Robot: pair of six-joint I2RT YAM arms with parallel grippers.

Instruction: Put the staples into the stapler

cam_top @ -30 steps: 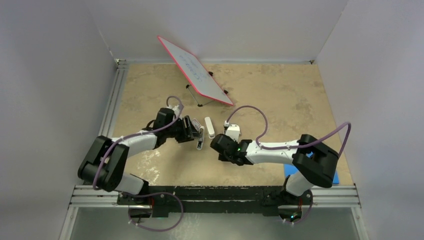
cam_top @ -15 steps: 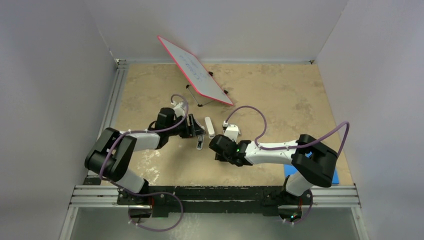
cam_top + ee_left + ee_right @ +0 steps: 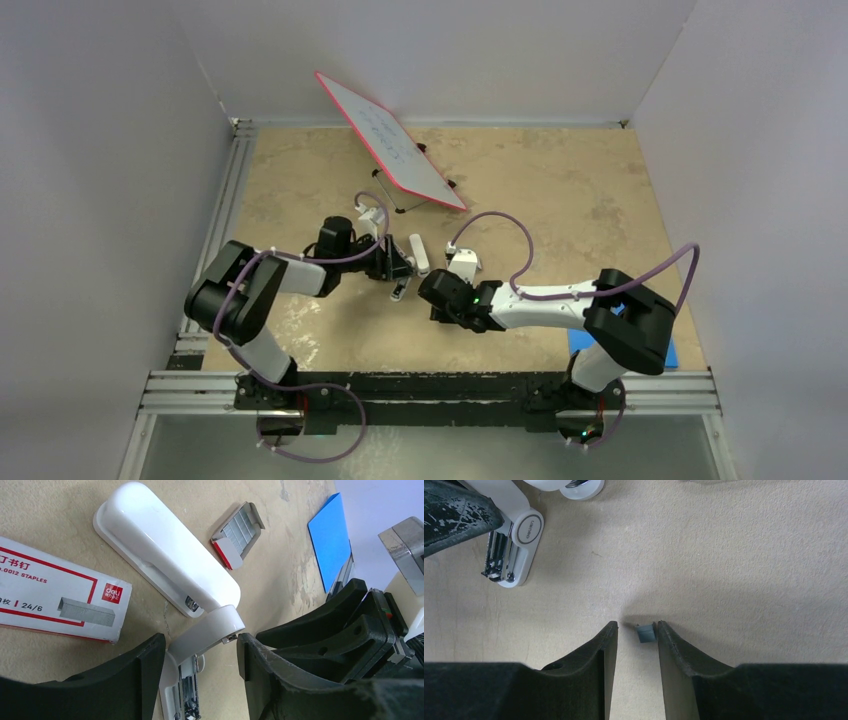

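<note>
Since a second ago the left arm is stretched out further, and the left gripper (image 3: 200, 640) is further right, at the hinge end of the stapler (image 3: 165, 550). Its fingers stand spread to either side of the hinge arm: one pad lies against it, the other shows a sliver of gap, so nothing is pinched as far as the left wrist view shows. The right gripper (image 3: 636, 624), nearly pressed together before, now stands parted. A small grey bit (image 3: 645, 633), probably a short stick of staples, sits at the tip of one finger, seemingly unclamped.

The stapler lies mid-table (image 3: 560, 200) between the two grippers, swung open, its magazine (image 3: 504, 555) bare and facing up. The staple box (image 3: 55, 592) lies flat just beside the stapler, not touching it, and its tray (image 3: 239, 532) of staples lies apart on the other side.

The stapler looks ready for loading, but the staples appear to be let go short of the magazine, so they need picking up again.
</note>
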